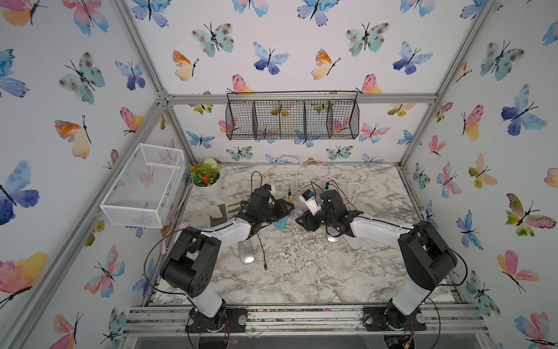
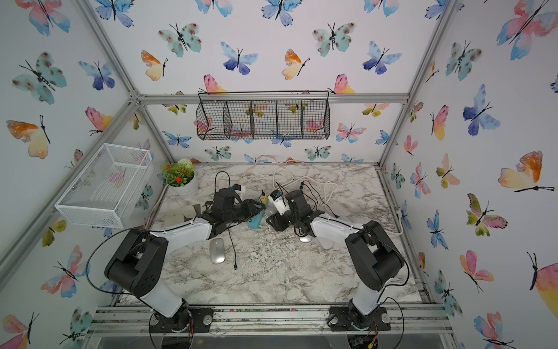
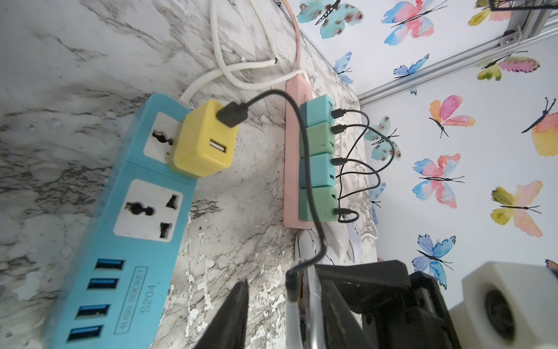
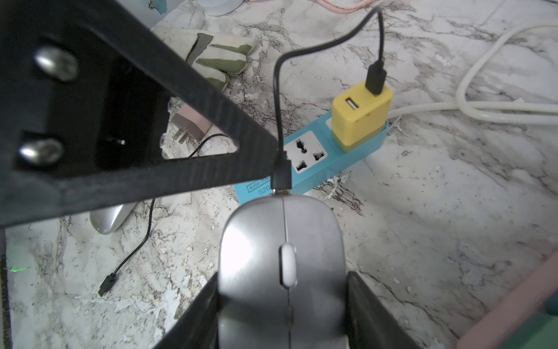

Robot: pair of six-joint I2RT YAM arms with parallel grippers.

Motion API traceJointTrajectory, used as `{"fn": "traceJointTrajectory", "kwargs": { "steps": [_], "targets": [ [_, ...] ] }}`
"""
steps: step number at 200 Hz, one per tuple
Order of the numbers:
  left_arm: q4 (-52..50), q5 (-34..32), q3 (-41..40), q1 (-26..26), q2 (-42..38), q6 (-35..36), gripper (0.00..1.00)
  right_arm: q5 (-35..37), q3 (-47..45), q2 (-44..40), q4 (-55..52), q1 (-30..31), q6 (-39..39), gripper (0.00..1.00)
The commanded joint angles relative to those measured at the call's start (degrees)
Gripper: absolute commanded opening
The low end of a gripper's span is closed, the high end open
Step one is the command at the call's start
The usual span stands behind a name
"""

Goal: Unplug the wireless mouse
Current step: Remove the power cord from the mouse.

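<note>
My right gripper (image 4: pixel 282 297) is shut on the sides of a silver wireless mouse (image 4: pixel 280 256), which it holds well above the marble table. A black cable plug (image 4: pixel 282 172) sits in the mouse's front. Its cable runs to a yellow charger (image 4: pixel 359 117) on a blue power strip (image 4: pixel 308 163). My left gripper (image 3: pixel 284 281) is open, with its fingers on either side of that plug (image 3: pixel 291 281). One finger (image 3: pixel 237 314) still stands apart from the plug. In both top views the two grippers (image 1: pixel 290 210) (image 2: pixel 271 220) meet at mid-table.
A second silver mouse (image 1: pixel 247 252) lies by a loose black cable end (image 1: pixel 265 267). A pink power strip (image 3: pixel 291 151) carries several teal and green chargers. There are also a glove (image 4: pixel 220 60), a flowerpot (image 1: pixel 206 181), a white basket (image 1: pixel 142 184) and a black wire basket (image 1: pixel 291 117).
</note>
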Motion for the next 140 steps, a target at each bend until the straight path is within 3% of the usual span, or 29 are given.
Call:
{"fn": "traceJointTrajectory", "kwargs": {
  "steps": [1, 140],
  "targets": [
    [2.3, 1.6, 1.3, -0.3, 1.5, -1.3, 0.38, -1.7, -1.1, -1.6, 1.6, 0.3, 0.6, 0.25],
    [3.4, 2.3, 2.1, -0.4, 4.0, -2.2, 0.11, -3.0, -2.1, -1.7, 2.6, 0.3, 1.5, 0.24]
  ]
}}
